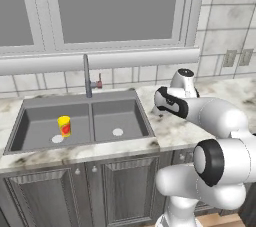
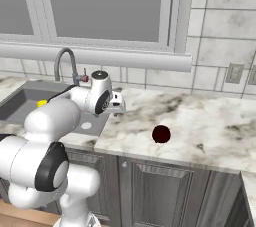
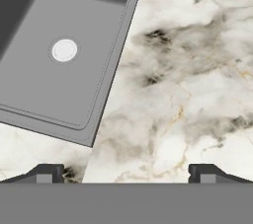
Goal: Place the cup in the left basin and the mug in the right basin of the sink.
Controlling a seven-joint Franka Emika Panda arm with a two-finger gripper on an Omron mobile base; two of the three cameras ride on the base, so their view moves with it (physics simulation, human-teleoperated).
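My tool (image 3: 126,173) hangs with its jaws spread wide and nothing between them, pointed down at the marble worktop (image 3: 197,70) just right of the sink (image 1: 80,116). From the hand camera I see the two finger tips (image 3: 47,172) far apart over bare marble, with a corner of the right basin (image 3: 59,70) and its white drain at the upper left. The arm is bent at the elbow, the forearm reaching across the worktop beside the sink's right edge. The cup (image 1: 64,126) stands upright in the left basin (image 1: 40,121), beside its drain. The mug (image 2: 161,134) sits on the worktop, to the right of the tool and apart from it.
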